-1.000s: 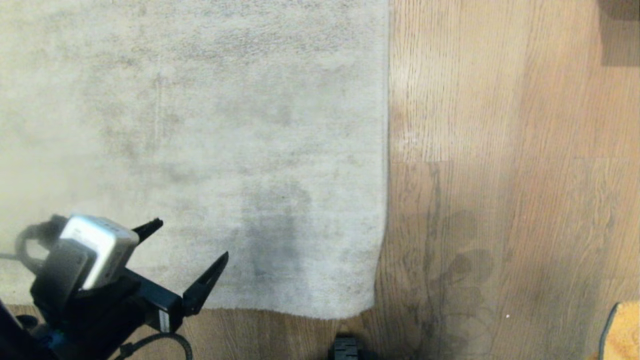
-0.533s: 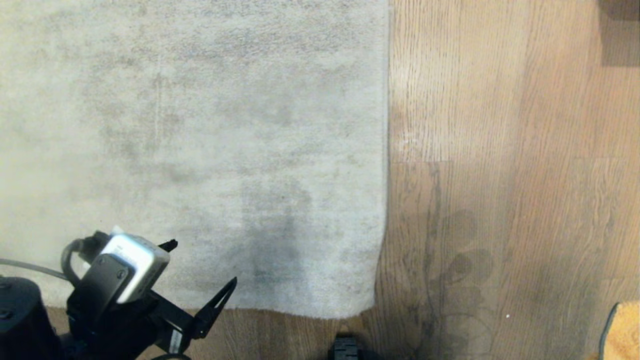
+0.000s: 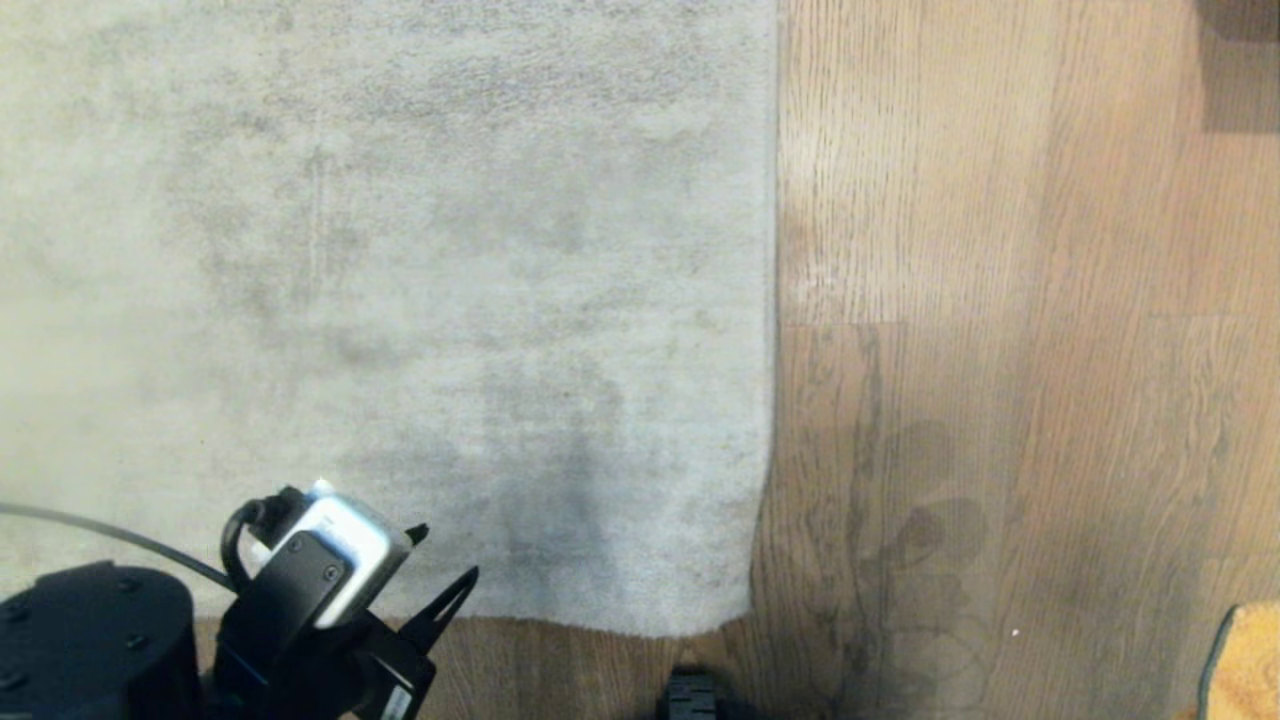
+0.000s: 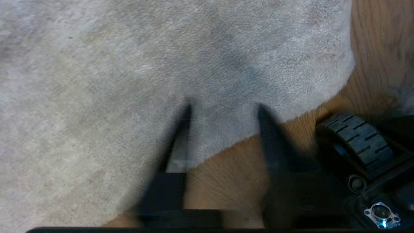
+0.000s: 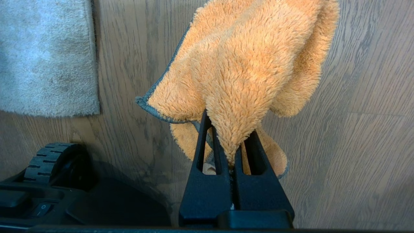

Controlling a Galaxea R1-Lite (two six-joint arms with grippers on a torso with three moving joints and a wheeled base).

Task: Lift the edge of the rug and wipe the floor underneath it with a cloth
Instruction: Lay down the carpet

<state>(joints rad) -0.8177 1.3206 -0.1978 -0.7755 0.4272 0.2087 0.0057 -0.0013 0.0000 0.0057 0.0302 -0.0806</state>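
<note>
The pale grey rug [image 3: 400, 250] lies flat on the brown plank floor [image 3: 1000, 300]. Its near rug edge [image 3: 560, 622] runs to a corner [image 3: 745, 620] at the lower middle. My left gripper [image 3: 445, 553] hovers low over that near edge, left of the corner. Its fingers stand apart, and the rug edge [image 4: 226, 147] passes between them [image 4: 223, 110]. My right gripper [image 5: 229, 124] is shut on a fold of the orange fuzzy cloth [image 5: 245, 64], which hangs over bare floor. A bit of the cloth [image 3: 1245, 665] peeks in at the head view's lower right corner.
A black wheel of the robot base [image 3: 690, 695] sits just below the rug's near edge, also seen as a ribbed wheel [image 4: 359, 139] close to the left fingers. A dark shape [image 3: 1240, 60] lies at the far right. Wide bare floor stretches right of the rug.
My left gripper has moved right and down toward the rug's near edge, and its fingers have drawn closer together. The rug, cloth and right arm have not moved.
</note>
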